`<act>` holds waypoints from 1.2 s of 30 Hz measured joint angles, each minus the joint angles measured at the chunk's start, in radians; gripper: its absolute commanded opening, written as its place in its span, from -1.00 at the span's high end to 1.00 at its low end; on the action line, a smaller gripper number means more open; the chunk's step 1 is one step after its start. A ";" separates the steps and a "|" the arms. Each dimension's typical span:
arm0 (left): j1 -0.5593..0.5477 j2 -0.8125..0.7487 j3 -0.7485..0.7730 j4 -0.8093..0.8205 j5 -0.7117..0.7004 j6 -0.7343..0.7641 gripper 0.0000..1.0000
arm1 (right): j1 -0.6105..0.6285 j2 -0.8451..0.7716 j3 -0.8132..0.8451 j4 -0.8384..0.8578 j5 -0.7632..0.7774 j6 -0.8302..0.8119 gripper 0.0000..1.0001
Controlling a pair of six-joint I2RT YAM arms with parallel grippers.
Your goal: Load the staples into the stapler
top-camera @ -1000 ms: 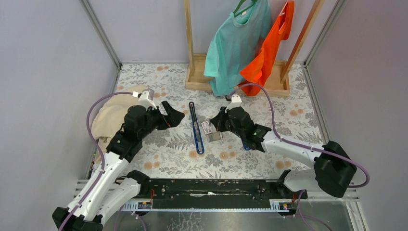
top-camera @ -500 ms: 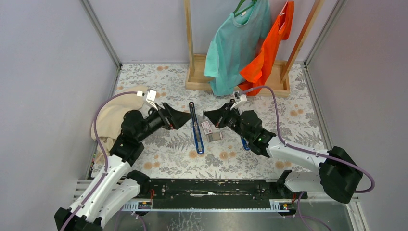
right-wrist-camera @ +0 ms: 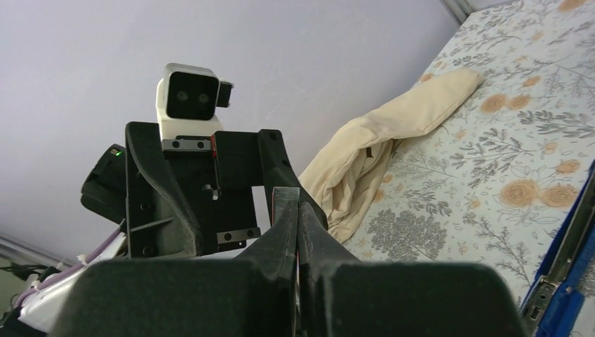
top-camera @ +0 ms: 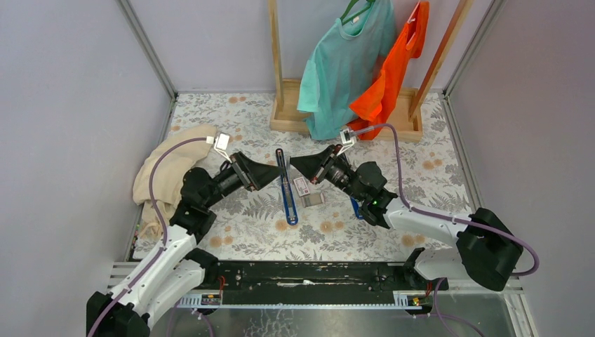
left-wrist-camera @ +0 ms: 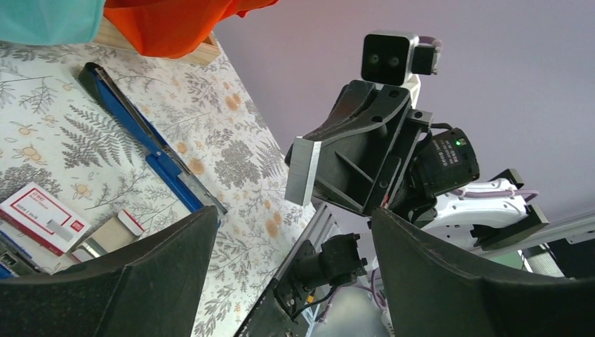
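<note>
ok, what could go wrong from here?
1. The right hand pinches the staples by one edge, most of the block sticking out; it may slip or snap if the open left hand takes it.
2. The hands are nearly tip to tip; fingers could clash.
3. A dropped block would likely fall around the open blue stapler and could break apart.

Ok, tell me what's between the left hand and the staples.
Only air, in the left wrist view: the staples, pinched in the right hand, face the open left hand. The top view shows the opened blue stapler under that gap.
</note>
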 measured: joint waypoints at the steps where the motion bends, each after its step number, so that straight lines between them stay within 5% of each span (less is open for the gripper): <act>1: 0.000 0.002 -0.008 0.019 0.004 -0.014 -0.68 | 0.000 0.006 0.000 0.008 -0.006 0.006 1.00; 13: -0.002 0.055 -0.080 0.253 0.031 -0.174 -0.39 | 0.000 0.051 0.000 0.098 -0.061 0.043 1.00; 36: -0.024 0.094 -0.100 0.359 0.032 -0.247 0.15 | 0.000 0.076 -0.005 0.161 -0.087 0.060 1.00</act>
